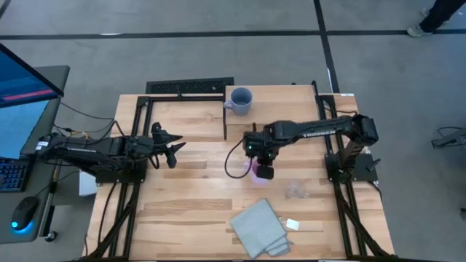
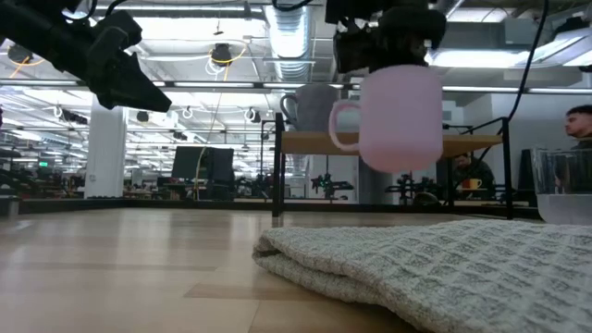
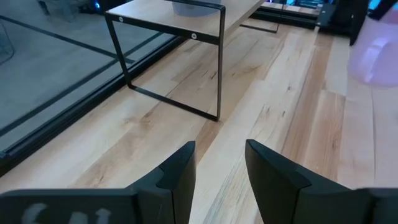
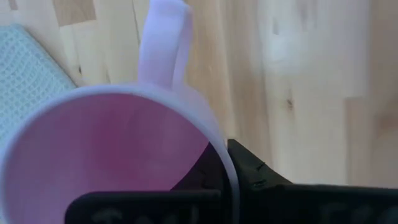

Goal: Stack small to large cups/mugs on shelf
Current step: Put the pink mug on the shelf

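Wooden table (image 1: 182, 211), right claw (image 1: 260, 169) clamped on lifted pink mug (image 2: 400, 116), left claw (image 1: 172, 148) parted, empty

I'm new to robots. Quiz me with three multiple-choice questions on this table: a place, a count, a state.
1. Where is the blue-grey mug?
A. On the shelf
B. On the cloth
C. In the left gripper

2. How many cups or mugs show?
A. Two
B. Three
C. Five

3. What is the pink mug doing?
A. Lying tipped over on the table
B. Sitting on the shelf
C. Hanging in the air, held by the right gripper

Answers: 1 A, it stands at the shelf's corner. 2 B, blue-grey, pink and a clear cup. 3 C, the low view shows it clear of the table.
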